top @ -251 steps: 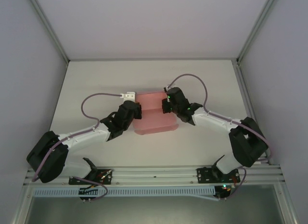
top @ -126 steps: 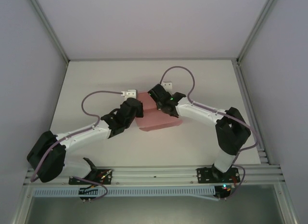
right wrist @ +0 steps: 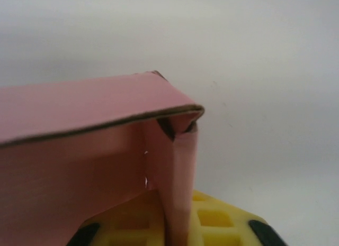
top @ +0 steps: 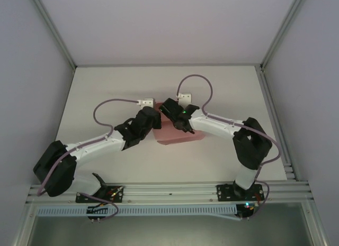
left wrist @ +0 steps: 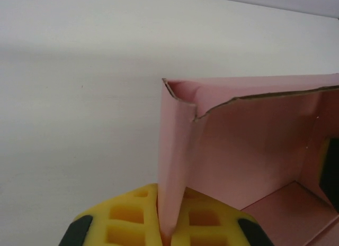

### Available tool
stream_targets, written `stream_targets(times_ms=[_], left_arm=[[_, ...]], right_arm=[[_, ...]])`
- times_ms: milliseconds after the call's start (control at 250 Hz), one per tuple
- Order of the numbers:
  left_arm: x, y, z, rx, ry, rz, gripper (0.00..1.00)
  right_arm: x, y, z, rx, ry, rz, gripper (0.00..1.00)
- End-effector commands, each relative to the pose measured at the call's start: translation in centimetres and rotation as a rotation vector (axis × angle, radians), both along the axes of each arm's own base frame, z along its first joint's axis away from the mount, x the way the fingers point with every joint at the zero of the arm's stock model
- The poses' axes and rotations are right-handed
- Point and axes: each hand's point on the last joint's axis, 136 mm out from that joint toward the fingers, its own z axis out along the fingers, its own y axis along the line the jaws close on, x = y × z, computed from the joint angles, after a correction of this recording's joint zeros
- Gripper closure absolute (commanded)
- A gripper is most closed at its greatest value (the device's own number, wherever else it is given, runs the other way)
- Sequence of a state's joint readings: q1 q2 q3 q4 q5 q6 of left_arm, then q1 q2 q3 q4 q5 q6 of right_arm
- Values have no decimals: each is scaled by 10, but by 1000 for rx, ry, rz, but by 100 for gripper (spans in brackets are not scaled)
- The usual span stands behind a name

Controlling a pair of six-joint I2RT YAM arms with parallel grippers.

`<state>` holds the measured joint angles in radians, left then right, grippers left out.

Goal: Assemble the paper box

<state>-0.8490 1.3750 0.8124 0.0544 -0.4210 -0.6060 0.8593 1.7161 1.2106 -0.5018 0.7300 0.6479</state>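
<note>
pink paper box (top: pixel 174 136), walls in left pincer (left wrist: pixel 168 225) and right pincer (right wrist: pixel 177 226)

This is a robotics lab test cell. A bare white table (top: pixel 106 92) is boxed in by plain pale panels (top: pixel 26 71) at 9, 12 and 3 o'clock, joined by aluminium profile posts (top: pixel 53 32) at 11 and 1 o'clock. At 6 o'clock a slotted aluminium rail (top: pixel 169 190) carries the bolted bases of two white-and-black robot arms (top: pixel 95 145), with a comb-like cable duct (top: pixel 159 210) just beside it. Purple cables (top: pixel 114 104) loop loose over the arms, and a small green light (top: pixel 247 206) glows at 5 o'clock. A pink paper box (top: pixel 173 136) lies between the arms at the middle of the table.
</note>
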Motion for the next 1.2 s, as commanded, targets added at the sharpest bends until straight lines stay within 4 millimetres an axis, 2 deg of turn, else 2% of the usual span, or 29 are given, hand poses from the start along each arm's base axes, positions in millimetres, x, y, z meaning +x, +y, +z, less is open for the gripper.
stream_targets(times_ms=[0,72,124,172,200,224,276,423,531,623,755,862,990,1194], left_arm=[[13,55,8,124,-78,180,100],[13,45,10,104,-96,126,100],[12,41,11,94,-105,104,100],[12,37,11,95,-107,87,100],[12,37,11,97,-109,84,100],[12,36,11,97,-109,84,100],[12,36,10,99,-108,81,100],[12,35,7,99,-103,80,100],[13,34,6,105,-102,75,100],[12,31,7,121,-109,46,100],[15,14,4,212,-121,-105,100],[19,-4,-13,320,-70,-312,100],[11,-27,-37,479,-11,-668,100],[-20,-49,-51,680,7,-1183,100]], right_arm=[[11,-73,-5,-199,-50,-3,84],[11,-45,9,8,-138,119,74],[8,-25,22,117,-185,231,58],[4,-13,35,197,-221,310,52],[0,-4,43,235,-227,375,45],[-3,1,48,262,-233,407,40],[-10,12,60,317,-239,480,34],[-37,36,87,468,-251,663,1],[-53,42,107,561,-274,732,0],[-57,34,120,600,-303,699,0],[-53,1,123,608,-315,524,0],[-53,-40,112,600,-296,313,0],[-64,-85,96,577,-277,131,0],[-88,-124,67,525,-196,15,0]])
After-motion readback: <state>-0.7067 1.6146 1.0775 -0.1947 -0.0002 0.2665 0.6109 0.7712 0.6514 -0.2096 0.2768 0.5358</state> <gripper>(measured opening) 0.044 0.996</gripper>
